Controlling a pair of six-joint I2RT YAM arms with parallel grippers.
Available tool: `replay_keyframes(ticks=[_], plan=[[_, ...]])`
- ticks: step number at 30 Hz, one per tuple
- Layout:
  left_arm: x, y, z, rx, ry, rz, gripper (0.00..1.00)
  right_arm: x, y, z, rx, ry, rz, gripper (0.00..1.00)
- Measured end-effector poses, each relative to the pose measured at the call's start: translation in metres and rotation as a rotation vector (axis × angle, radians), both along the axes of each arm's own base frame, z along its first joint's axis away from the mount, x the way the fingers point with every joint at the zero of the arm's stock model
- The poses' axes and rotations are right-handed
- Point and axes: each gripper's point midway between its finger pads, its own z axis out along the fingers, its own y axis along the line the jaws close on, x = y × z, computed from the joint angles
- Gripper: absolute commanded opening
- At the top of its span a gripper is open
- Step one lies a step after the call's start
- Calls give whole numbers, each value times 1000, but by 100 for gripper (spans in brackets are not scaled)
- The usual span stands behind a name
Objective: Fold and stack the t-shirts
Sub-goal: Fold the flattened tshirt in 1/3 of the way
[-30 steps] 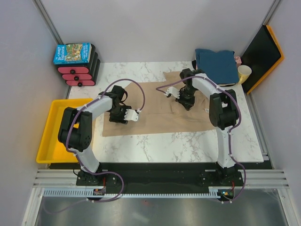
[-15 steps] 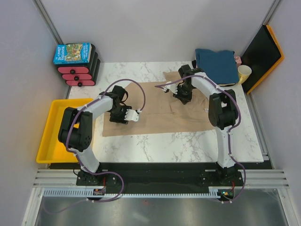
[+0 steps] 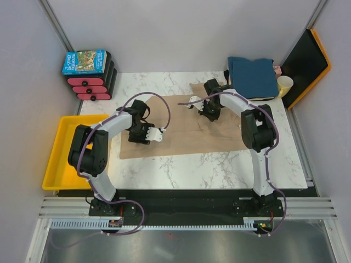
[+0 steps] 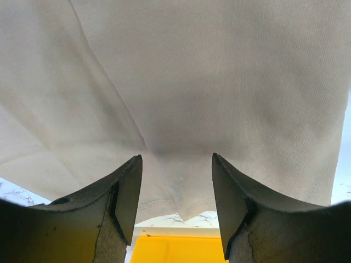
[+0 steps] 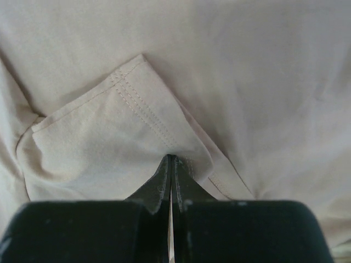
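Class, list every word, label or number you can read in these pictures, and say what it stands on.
Blue box: white title lettering, too small to read.
Tan t-shirt and teal t-shirt: no text visible.

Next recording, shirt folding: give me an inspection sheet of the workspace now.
Surface: white marble table.
Job's things: tan t-shirt spread flat mid-table; teal-blue t-shirt folded, far right corner.
Clutter: yellow tray beside left edge; picture box on black-red stack, far left; pale yellow cup, far right.
Hands: left hand open over the tan t-shirt; right hand shut, tips at a folded sleeve, grip unclear.
Cables: purple cable looping along each arm.
Surroundings: grey walls; black orange-edged board leaning at right.
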Motion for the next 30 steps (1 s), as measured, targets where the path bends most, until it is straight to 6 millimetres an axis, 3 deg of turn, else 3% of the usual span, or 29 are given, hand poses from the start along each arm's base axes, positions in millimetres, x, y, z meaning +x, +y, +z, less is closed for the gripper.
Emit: replay_keyframes(ticks=[2,5,6,12,17,22,26,30], plan=[[0,0,0,0,0,1,61,6,0,1,-9,-42,-22,0],[-1,-1,1,-2,-1,2,60,17,-1,3,-17,-104,-58,18],[-1,-2,1,-2,-1,2,61,21,-1,4,-16,-120,-67,28],[-5,-2,1,-3,1,4,61,31,0,18,-4,-173,-86,33],[-7,-2,0,-3,5,11,60,35,-2,59,19,-247,-75,30],[-6,-4,0,-7,2,14,60,55,-13,91,32,-336,-103,15],[-7,-6,-2,-7,6,13,60,68,-37,93,6,-354,-151,8],[-7,-6,-3,-5,10,13,60,79,-57,71,-31,-330,-183,4]])
